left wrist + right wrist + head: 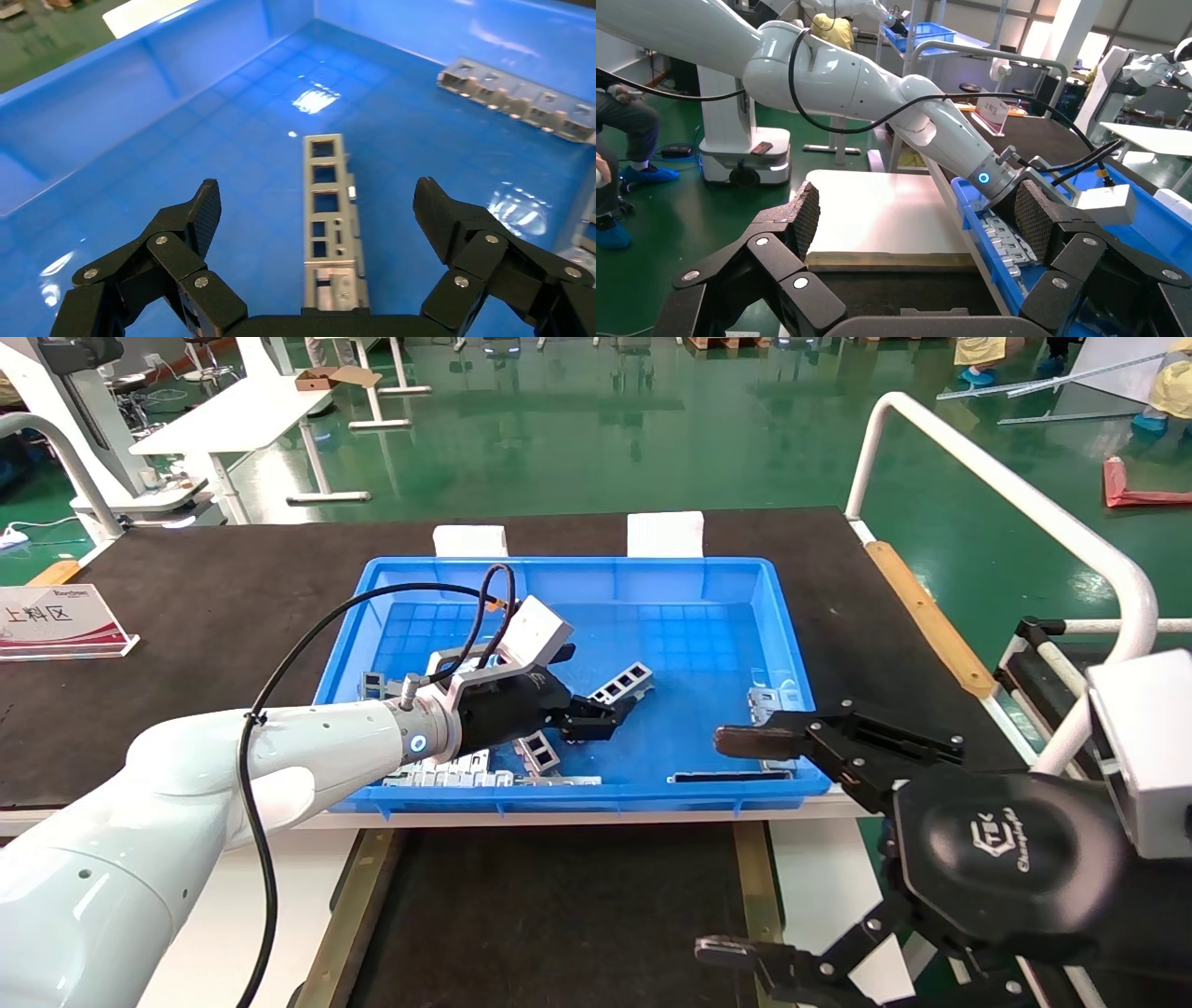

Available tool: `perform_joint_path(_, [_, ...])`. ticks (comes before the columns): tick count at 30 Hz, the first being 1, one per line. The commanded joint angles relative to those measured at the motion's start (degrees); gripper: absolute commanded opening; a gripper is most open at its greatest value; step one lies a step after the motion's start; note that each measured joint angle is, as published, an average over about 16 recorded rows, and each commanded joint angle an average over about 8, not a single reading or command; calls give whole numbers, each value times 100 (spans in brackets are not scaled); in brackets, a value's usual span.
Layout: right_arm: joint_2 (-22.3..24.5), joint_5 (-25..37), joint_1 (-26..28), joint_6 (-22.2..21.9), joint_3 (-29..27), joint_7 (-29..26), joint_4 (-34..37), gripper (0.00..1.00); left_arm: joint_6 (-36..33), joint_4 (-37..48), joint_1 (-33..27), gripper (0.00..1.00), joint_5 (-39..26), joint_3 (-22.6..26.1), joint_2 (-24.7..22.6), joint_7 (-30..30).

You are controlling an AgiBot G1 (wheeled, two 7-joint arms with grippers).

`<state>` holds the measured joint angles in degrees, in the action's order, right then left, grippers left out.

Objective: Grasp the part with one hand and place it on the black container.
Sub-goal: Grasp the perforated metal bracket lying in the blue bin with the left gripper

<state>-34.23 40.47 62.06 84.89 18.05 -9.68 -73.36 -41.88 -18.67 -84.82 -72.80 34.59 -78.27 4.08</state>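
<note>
The part is a slim silver-grey ladder-like strip lying on the floor of the blue bin. My left gripper is open, low over the part's near end. In the left wrist view the part lies lengthwise between the spread fingers of the left gripper, touching neither. The black container, a flat dark tray with tan-brass rails, sits in front of the bin. My right gripper is open and empty, hovering over the tray's right side; the right wrist view shows it above the tray.
Wider slotted grey plates and a small grey piece lie along the bin's near wall. More grey pieces lie at its right wall and another shows farther off. A white rail borders the right.
</note>
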Motion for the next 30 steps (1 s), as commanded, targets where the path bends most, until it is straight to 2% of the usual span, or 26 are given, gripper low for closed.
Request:
perform_joint_path(1, [0,0,0,0,0,0,0,84,115,41,13,90,78,86,-14,0])
perform_joint_path(7, [1,-1,0,-1,2,1,0,9,361,-36,73,15,353,423,-16,-90])
perform_joint_path(8, [1,-1,0,-1,2,1,0,2,393,-50,81,4,401,479,-15,-106])
perform_joint_path(9, [1,-1,0,-1,2,1,0,0,423,-63,89,0,450,533,-15,-121])
perform_joint_path(30, [3,-4,2,-3,7,3,0,0,776,-154,162,0,1342,1474,9,-228])
